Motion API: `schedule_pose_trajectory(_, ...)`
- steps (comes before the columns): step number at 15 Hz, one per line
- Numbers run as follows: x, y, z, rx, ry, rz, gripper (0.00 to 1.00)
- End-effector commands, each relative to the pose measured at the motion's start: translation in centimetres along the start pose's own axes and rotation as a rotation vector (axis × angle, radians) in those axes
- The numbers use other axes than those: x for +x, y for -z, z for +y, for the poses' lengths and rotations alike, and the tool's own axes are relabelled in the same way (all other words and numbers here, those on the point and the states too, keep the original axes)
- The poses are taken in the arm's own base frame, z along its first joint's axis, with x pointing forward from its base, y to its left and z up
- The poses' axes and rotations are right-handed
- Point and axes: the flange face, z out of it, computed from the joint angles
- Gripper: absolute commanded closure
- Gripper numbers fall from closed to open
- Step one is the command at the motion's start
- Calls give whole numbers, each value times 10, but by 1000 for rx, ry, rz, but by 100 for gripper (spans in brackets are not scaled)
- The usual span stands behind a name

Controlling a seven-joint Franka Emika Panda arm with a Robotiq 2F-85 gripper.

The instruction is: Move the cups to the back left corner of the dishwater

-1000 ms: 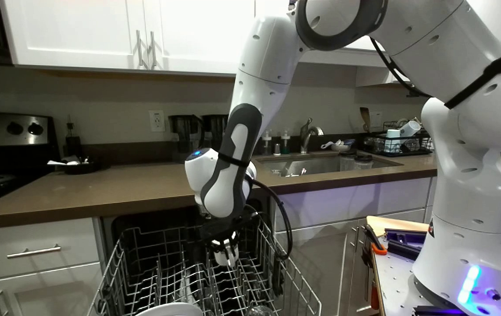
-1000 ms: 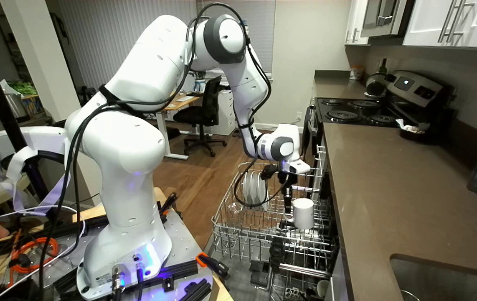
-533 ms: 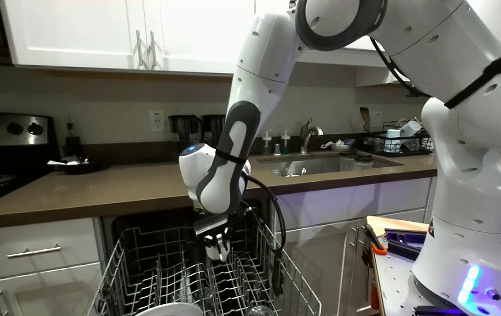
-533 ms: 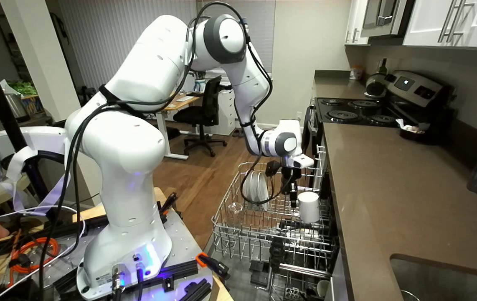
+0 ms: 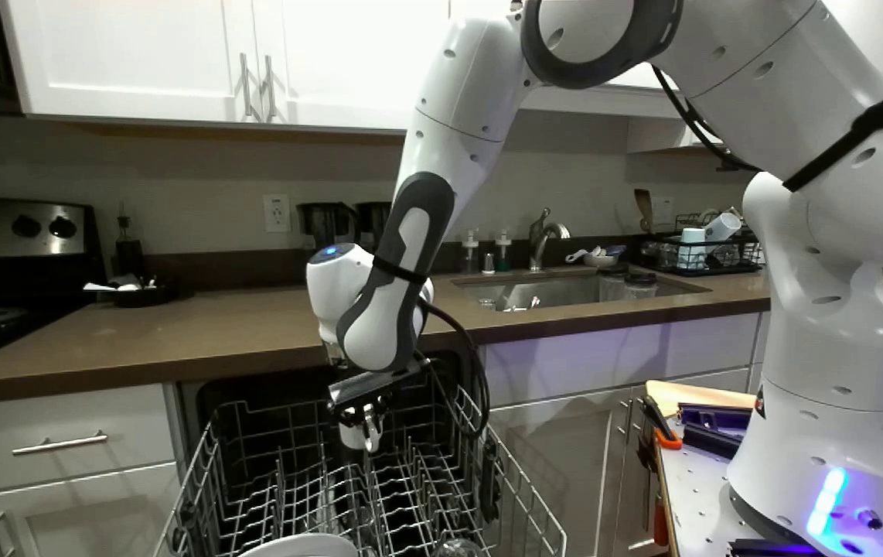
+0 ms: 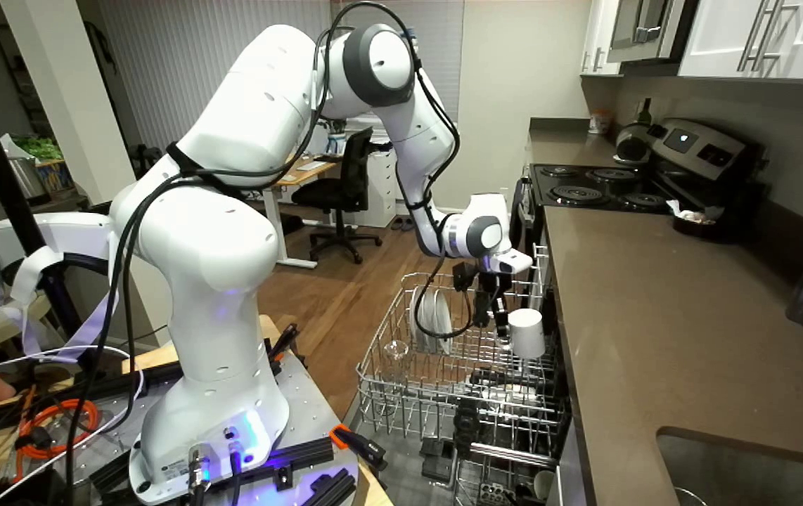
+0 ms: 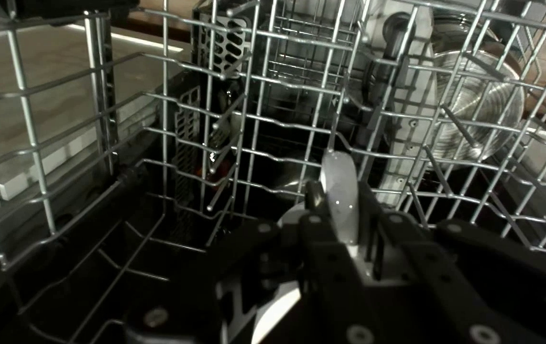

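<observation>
White wall cabinets [image 5: 155, 66] and a brown counter [image 5: 202, 325] back the kitchen, with the dishwasher [image 5: 271, 383] standing open beneath and its rack [image 5: 517, 469] drawn out. As I judge it, the pick-up is done and the carry to the corner is the step in hand. Both exterior views show the white mug [image 6: 527, 336] held low over the rack; in an exterior view the white mug [image 5: 351, 438] sits at about twelve o'clock of the rack, while the back left corner, taken as one faces the cavity, lies near ten. Whether it touches any wires I cannot tell. The gripper [image 7: 342, 205] pinches the loop handle [image 7: 340, 177] between its fingers [image 7: 325, 258]. Left to do, it seems: bring the mug into that corner, set it down, let go and back away.

Plates [image 6: 438, 313] stand on edge in the rack, between ten and eleven o'clock of it in an exterior view, with a clear glass [image 6: 395, 358] at nine. Beneath the wires a round metal pan [image 7: 478, 105] shows at two o'clock in the wrist view. Toward three o'clock in an exterior view, the sink [image 5: 565, 291] holds clear glassware [image 5: 640, 287], and a black wire basket [image 5: 708, 270] holds pale tableware [image 5: 693, 249].
</observation>
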Motion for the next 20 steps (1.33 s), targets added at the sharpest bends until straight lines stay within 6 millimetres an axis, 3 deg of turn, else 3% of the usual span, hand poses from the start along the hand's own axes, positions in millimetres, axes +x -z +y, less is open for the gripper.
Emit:
schedule_pose_trajectory(1,14,11,-4,53,70,35,90)
schedule_pose_trajectory(11,40,22,-35,125,244,86,90)
schedule_pose_trajectory(20,45,19,-79,172,408,109,90)
